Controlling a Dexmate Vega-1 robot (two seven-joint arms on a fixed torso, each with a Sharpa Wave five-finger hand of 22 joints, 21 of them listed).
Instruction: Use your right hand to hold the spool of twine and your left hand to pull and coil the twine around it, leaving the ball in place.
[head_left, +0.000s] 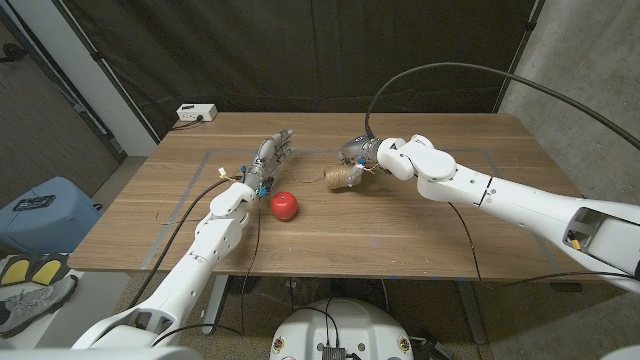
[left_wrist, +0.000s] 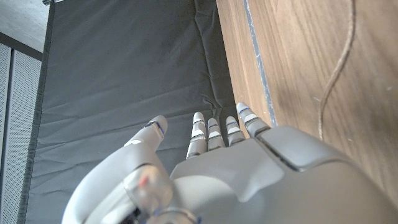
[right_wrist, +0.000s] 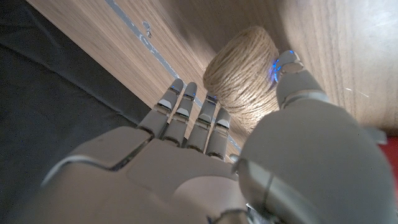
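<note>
Right robot hand (head_left: 357, 153) is sitting against the spool of twine (head_left: 341, 178) on the wooden table (head_left: 420, 240). Left robot hand (head_left: 272, 155) is hovering apart, fingers extended. Red ball (head_left: 285, 206) is resting near the left wrist. White box (head_left: 197, 113) is sitting at the far corner.

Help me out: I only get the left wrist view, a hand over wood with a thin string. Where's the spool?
Observer: The spool of twine lies on the table, to the right of the left hand and apart from it.
Operator: Is anything holding it?
Observer: The right hand has its thumb on one side and its fingers on the other; I cannot tell whether it grips.
Operator: And the ball?
Observer: A red ball sits beside the left wrist, untouched.
</note>
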